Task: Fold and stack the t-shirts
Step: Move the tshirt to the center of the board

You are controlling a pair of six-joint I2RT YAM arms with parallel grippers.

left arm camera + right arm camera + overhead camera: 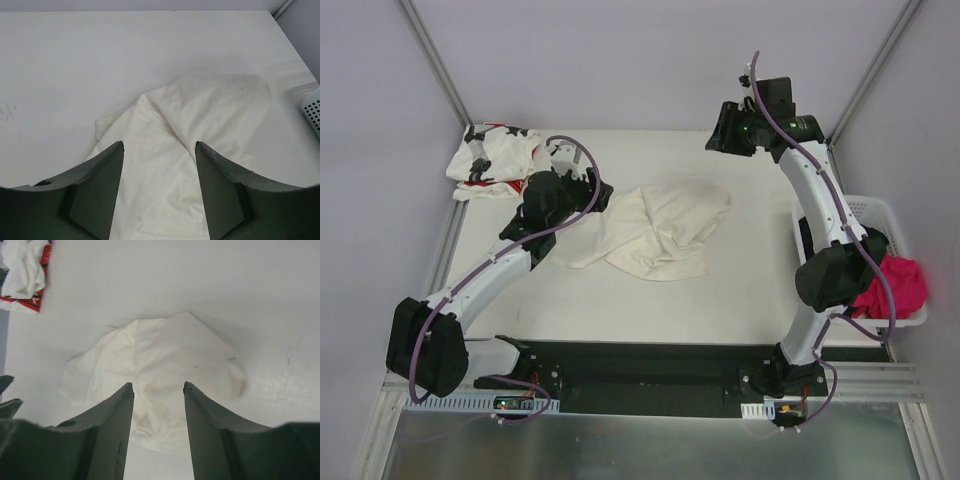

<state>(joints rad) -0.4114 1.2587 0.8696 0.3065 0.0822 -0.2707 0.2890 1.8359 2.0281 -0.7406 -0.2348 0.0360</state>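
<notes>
Top external view gives you the cream-white t-shirt (655, 235) in the middle of the table (750, 290). It lies in a loose, rumpled heap with soft folds and one flap doubled over, and its far right part has a faintly darker tint. A narrow tongue of cloth trails off its near left side.

The star-print t-shirt (495, 160) is bunched at the far left corner, well apart from the cream one. It is white with black stars, and red marks show along its near edge.

Your left gripper (598, 195) hovers well above the table at the left edge of the cream shirt. From its wrist camera the fingers (95, 195) stand wide apart, the cloth lies between and below them, and nothing is pinched.

Your right gripper (715, 138) hangs high over the far right of the table, pointing down toward the cream shirt. Its fingers (107, 435) are also parted, with nothing in them.

The tabletop is plain white and lightly scuffed. Pale grey walls (650, 60) and slanted metal posts (430, 60) close in the cell. A white perforated basket (880, 212) sits at the right edge with a pink cloth (898, 283) inside. Both arms stand on a black base plate (650, 365) at the near edge.
</notes>
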